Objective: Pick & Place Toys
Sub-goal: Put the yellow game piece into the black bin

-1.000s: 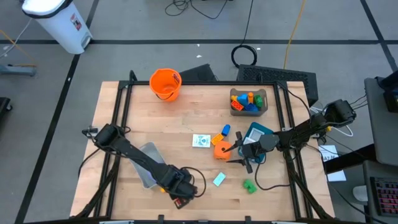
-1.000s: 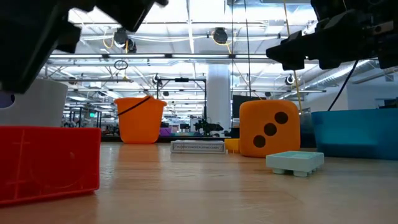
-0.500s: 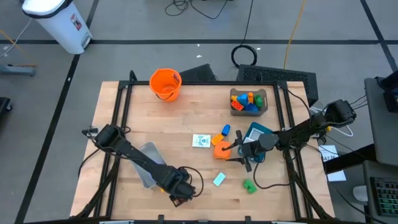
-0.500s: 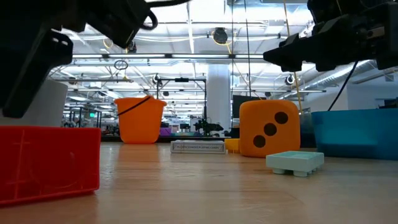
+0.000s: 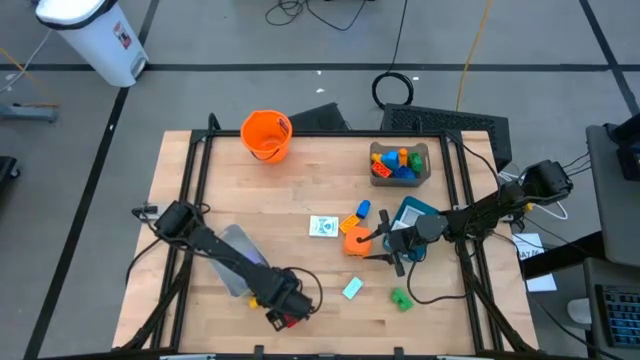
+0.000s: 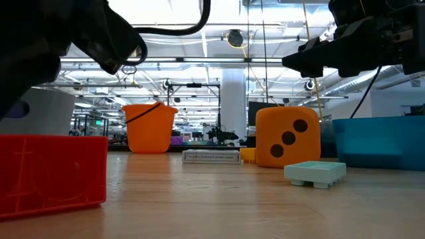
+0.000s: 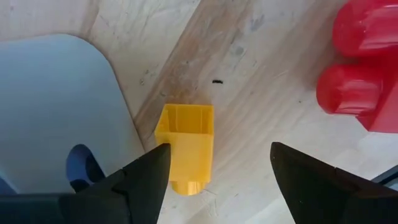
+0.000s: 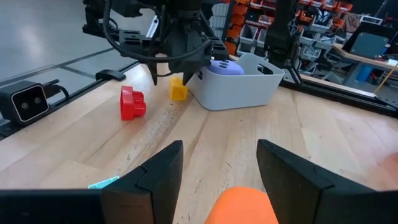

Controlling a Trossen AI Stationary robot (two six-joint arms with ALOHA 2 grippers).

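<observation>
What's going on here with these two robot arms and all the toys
The left gripper hangs open over a yellow block on the table beside the grey bin, with a red block close by. The purple die sits inside that bin. The right gripper hovers open at the orange die, not gripping it. Other toys lie scattered on the table.

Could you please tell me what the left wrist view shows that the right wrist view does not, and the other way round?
Only the left wrist view shows the yellow block lies on its side with its hollow side facing the camera, between the open left gripper fingers, untouched.

Only the right wrist view shows the purple die in the grey bin, a light blue piece and the orange die by the open right gripper.

Both show the yellow block, the red block, the grey bin and the wooden table.
</observation>
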